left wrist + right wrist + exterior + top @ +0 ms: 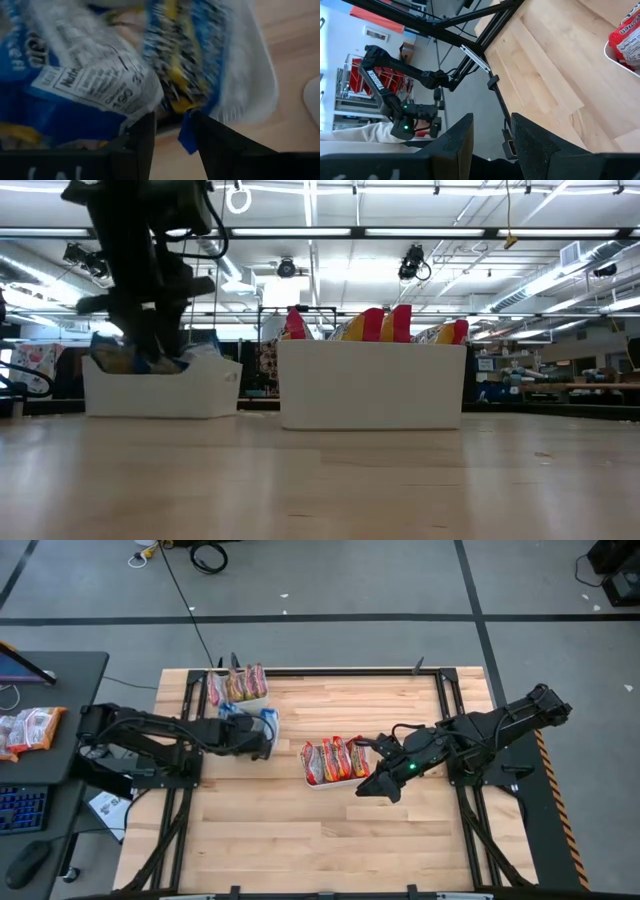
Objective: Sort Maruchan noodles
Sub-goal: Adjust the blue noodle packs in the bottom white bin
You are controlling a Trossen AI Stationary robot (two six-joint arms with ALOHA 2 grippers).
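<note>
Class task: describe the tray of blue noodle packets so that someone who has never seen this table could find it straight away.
Start at the wooden table seen from above and go to its left part, where the left arm's tool reaches in. The white tray there holds blue-and-yellow packets. Its neighbours, the middle tray and the far-edge tray, hold red and orange ones.

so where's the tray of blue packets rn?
High view: the blue packets' tray sits on the table's left side, just below the far-left tray of red packets, with the left hand at it.
</note>
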